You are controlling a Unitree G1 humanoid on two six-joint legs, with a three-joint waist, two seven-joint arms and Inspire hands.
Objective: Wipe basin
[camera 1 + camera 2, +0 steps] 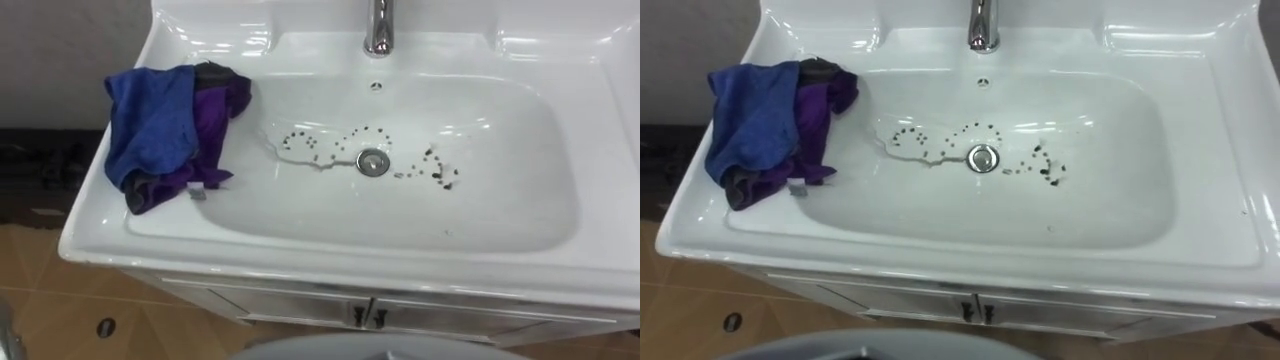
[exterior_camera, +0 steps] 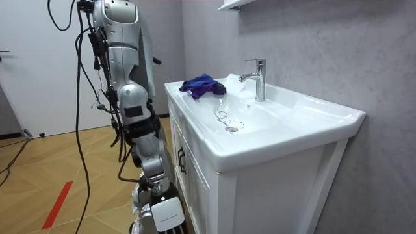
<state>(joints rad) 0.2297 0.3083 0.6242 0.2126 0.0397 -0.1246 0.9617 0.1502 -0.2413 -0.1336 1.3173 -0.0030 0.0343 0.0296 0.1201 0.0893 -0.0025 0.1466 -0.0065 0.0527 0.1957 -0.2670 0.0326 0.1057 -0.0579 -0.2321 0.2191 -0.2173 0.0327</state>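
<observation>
Plainly, the white basin (image 1: pixel 500 215) carries dark specks (image 1: pixel 440 170) around its drain (image 1: pixel 372 162), below the tap (image 1: pixel 378 25). A blue and purple cloth (image 1: pixel 165 130) drapes over its left rim. The robot stands beside the cabinet (image 2: pixel 195 175), its right robot hand (image 2: pixel 160 213) hanging low; clenched or released, I cannot tell.
</observation>
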